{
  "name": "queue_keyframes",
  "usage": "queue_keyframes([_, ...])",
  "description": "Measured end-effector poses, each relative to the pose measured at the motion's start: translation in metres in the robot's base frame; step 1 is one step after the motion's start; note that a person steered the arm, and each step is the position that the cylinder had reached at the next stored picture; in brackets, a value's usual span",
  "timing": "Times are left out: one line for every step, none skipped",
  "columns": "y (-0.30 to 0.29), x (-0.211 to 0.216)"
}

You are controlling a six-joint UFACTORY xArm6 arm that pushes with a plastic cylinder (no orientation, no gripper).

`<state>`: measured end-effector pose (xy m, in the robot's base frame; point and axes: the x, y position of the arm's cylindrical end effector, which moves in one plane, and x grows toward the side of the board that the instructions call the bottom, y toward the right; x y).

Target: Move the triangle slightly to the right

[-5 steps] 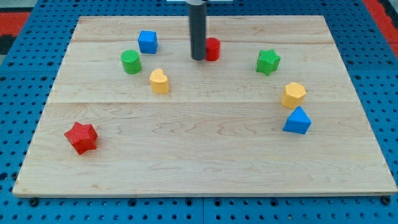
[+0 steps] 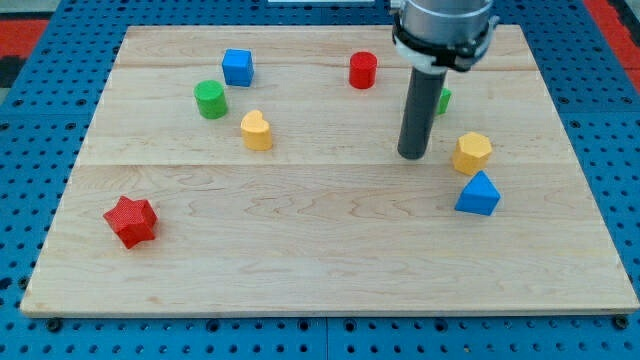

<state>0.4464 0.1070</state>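
we see my tip (image 2: 411, 154) resting on the wooden board (image 2: 320, 250), right of centre; the rod has no jaws and touches no block. the blue triangle (image 2: 478, 194) lies lower right of it, just below the yellow hexagon (image 2: 472, 152).

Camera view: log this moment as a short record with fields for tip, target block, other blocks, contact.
tip: my tip, on the board, up-left of the blue triangle
target: blue triangle, at the view's right, just below the yellow hexagon
contact: none visible; a gap separates tip and triangle
partly hidden: green block, behind the rod
others: red cylinder, blue cube, green cylinder, yellow heart, red star
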Motion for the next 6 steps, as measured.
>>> queue_keyframes([0.018, 0.032])
queue_keyframes([0.034, 0.052])
queue_keyframes([0.055, 0.063])
queue_keyframes([0.087, 0.065])
queue_keyframes([0.060, 0.074])
queue_keyframes([0.061, 0.049])
